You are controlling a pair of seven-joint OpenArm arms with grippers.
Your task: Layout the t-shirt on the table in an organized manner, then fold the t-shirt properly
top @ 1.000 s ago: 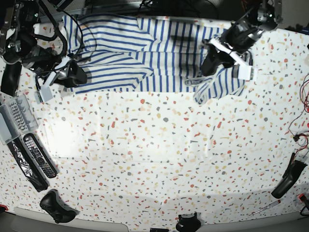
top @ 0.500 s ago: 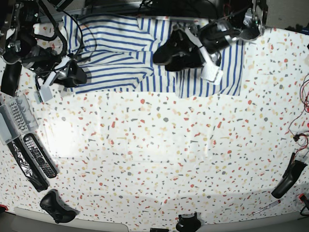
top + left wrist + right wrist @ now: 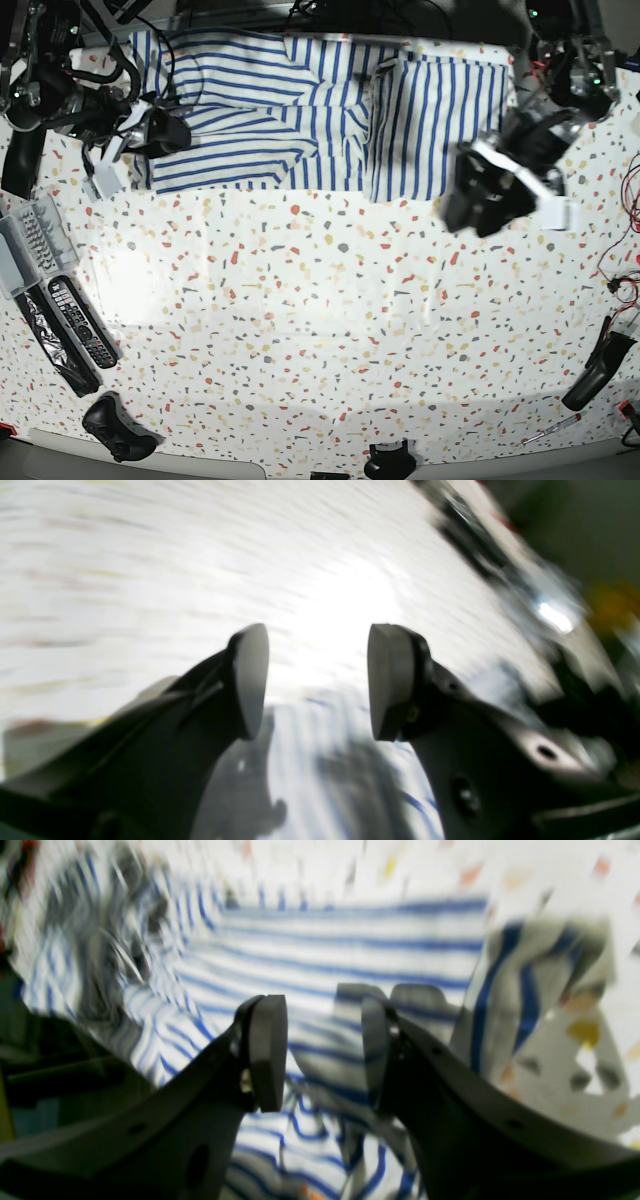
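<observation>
Base view showed the t-shirt (image 3: 300, 110) lying at the far edge of the table (image 3: 330, 330), spread wide from side to side. Its long way ran across the table, not toward the near side. One end of it was folded over into a neat striped panel.

Over bare table, just beside that folded panel, hung the left gripper (image 3: 482, 196). The shirt lay up and to the middle from it. In the left wrist view its two pads (image 3: 250, 680) stood wide apart with nothing between them. That picture was very blurry, so only a bit of striped cloth showed under the arm.

At the other end of the shirt hung the right gripper (image 3: 165, 130), well above the cloth. Neither was much the nearer of the two to the shirt. In the right wrist view its pads (image 3: 267, 1050) stood apart. A fold of striped cloth lay well below them, and they pinched nothing.

My guess was that the next fold would need that end of the shirt, and the right arm was in the better place for it. Either arm would have to reach down to the cloth first.
</observation>
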